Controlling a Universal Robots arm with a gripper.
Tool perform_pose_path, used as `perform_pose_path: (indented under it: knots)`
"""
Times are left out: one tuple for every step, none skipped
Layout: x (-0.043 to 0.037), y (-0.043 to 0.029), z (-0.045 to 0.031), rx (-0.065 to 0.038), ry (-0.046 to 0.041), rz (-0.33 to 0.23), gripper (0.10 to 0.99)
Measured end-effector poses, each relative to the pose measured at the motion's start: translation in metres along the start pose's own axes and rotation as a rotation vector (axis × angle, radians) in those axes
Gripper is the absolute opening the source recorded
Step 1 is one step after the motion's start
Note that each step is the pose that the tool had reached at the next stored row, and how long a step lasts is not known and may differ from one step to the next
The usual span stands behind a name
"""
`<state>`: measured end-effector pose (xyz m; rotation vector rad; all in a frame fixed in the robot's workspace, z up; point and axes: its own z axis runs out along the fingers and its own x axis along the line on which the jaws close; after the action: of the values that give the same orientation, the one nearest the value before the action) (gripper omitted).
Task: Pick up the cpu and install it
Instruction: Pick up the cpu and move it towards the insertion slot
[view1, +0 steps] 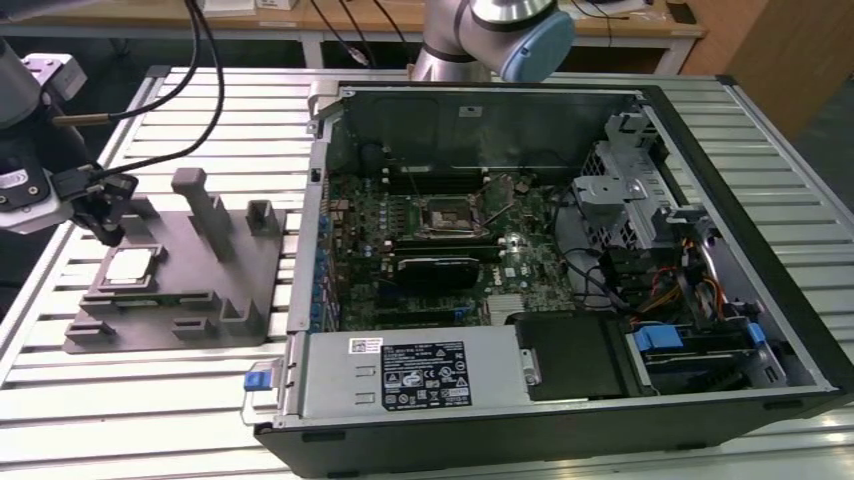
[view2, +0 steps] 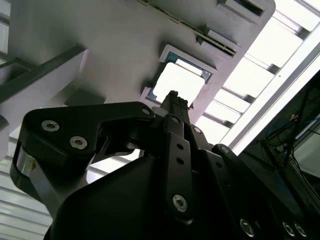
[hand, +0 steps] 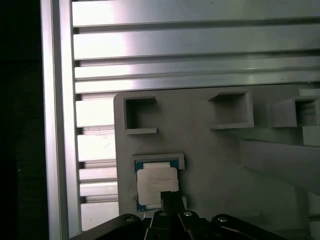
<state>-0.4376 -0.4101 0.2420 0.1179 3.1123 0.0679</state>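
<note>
Hovering with gripper (view1: 104, 232) (view2: 172, 97) (hand: 169, 197) pinched shut and empty just over the cpu (view1: 130, 266) (view2: 180, 80) (hand: 156, 180), contact unclear; finding the cpu flat in a shallow pocket of the grey fixture (view1: 200, 290), on the slatted table (view1: 134, 400), with the open computer case (view1: 467, 120) off to the exterior view's right

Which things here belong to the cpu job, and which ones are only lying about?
For the job: cpu, lying in the grey fixture; gripper close to it; socket.
Lying about: power supply; cables.
</note>
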Motion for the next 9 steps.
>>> perform_pose_path:
  knots:
    - [0.0001, -0.0008, 0.0016, 0.0, 0.0002, 0.0, 0.106]
    - [0.0001, -0.0017, 0.0033, 0.0, 0.0004, 0.0, 0.106]
    - [0.0002, -0.0026, 0.0051, 0.0, 0.0003, 0.0, 0.106]
    - [0.0002, -0.0034, 0.007, 0.0, 0.0001, 0.0, 0.106]
    - [0.0001, -0.004, 0.0088, 0.0, -0.0001, 0.0, 0.106]
    - [0.0002, -0.0046, 0.0107, 0.0, 0.0, 0.0, 0.106]
    - [0.0004, -0.005, 0.0124, 0.0, 0.0, 0.0, 0.106]
    - [0.0004, -0.0055, 0.0141, 0.0, 0.0002, 0.0, 0.106]
    - [0.0005, -0.006, 0.016, 0.0, 0.0002, 0.0, 0.106]
